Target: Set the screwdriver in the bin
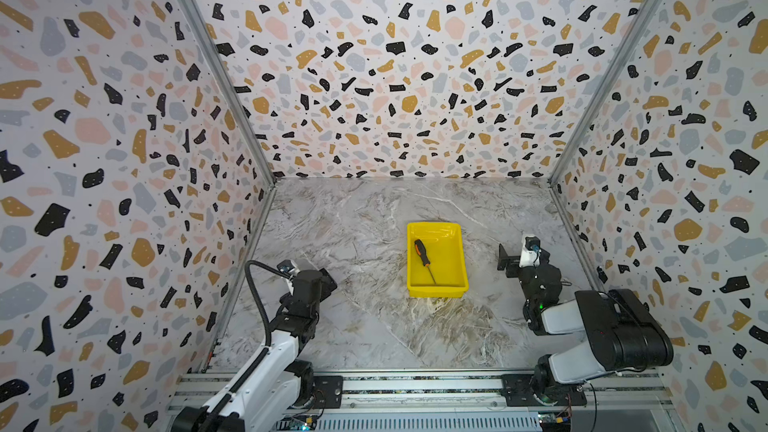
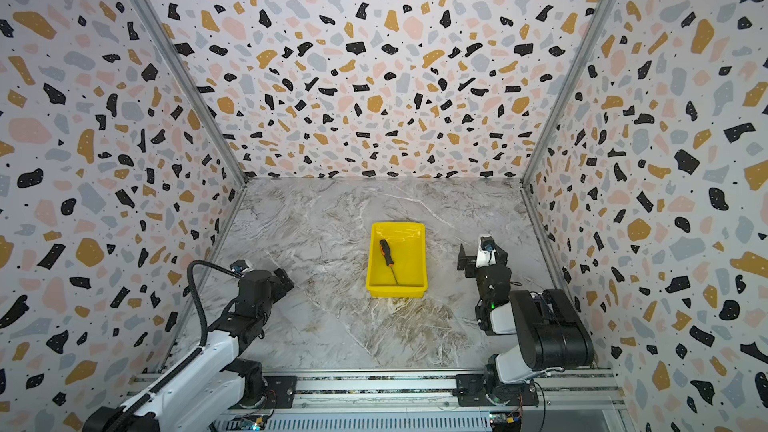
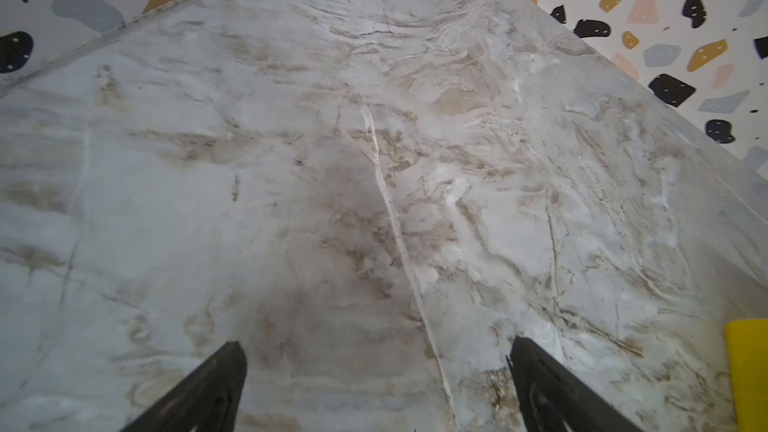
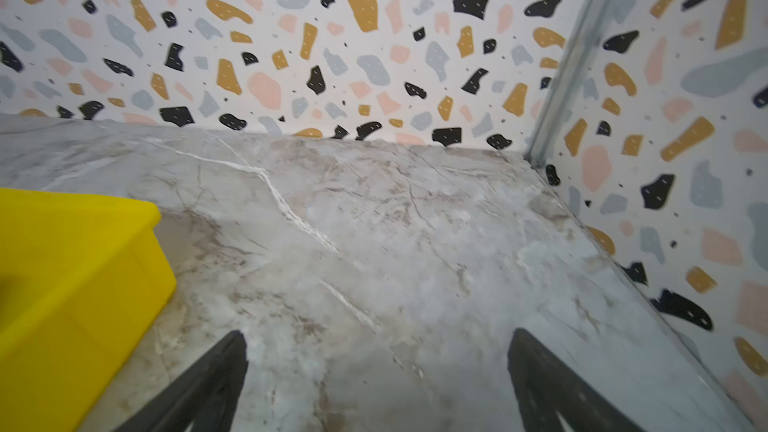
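While the screwdriver [image 1: 424, 258] lies inside the yellow bin [image 1: 451, 259] on the marble table [image 1: 353, 243], handle toward the far wall [image 1: 395, 76], the left pincer [image 3: 374, 351] and right pincer [image 4: 376, 338] flank it, both spread wide and empty.

left claw [image 3: 376, 342] splayed, right claw [image 4: 378, 333] splayed

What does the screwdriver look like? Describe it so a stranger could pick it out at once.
On the marble table, near its middle, sits a yellow bin. The screwdriver lies inside it, handle toward the back wall. It is the only thing in the bin: black-and-orange handle, thin dark shaft.
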`<control>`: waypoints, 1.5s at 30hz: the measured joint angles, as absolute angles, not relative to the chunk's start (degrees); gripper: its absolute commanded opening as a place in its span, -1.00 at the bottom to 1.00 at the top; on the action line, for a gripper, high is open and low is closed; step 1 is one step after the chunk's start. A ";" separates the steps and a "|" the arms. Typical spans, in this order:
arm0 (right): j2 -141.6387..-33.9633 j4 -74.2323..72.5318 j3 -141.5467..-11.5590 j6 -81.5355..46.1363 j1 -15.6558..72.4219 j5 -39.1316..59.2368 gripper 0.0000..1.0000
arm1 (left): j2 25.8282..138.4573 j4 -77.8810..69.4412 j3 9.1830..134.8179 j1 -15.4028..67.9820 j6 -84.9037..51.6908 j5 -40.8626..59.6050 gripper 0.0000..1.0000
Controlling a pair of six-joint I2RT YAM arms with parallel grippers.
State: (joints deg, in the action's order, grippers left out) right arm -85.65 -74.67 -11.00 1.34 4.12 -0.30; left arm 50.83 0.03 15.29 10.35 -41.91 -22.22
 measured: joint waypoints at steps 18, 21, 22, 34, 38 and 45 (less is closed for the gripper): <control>-85.54 -71.31 -11.05 2.72 3.68 4.49 0.98 | 67.70 -26.76 23.83 10.41 -13.02 -24.73 1.00; -85.54 -71.07 -11.05 2.72 3.57 4.80 0.98 | 69.58 -35.55 19.42 10.44 -7.60 -19.64 1.00; -85.54 -71.09 -11.05 2.72 3.55 4.89 0.98 | 70.67 -38.33 17.58 10.57 -6.68 -18.90 1.00; -85.54 -71.09 -11.05 2.72 3.49 4.99 0.98 | 76.51 -41.91 18.41 10.35 -1.80 -15.51 0.99; -85.54 -71.09 -11.05 2.72 3.49 4.97 0.98 | 77.28 -48.90 15.64 9.74 -1.08 -15.62 1.00; -85.54 -71.07 -11.05 2.72 3.49 4.99 0.98 | 77.34 -64.34 4.16 9.58 -1.32 -17.34 1.00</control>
State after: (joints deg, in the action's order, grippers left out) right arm -85.54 -71.07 -11.05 2.72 3.49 4.99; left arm 77.34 -64.34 4.16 9.58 -1.32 -17.34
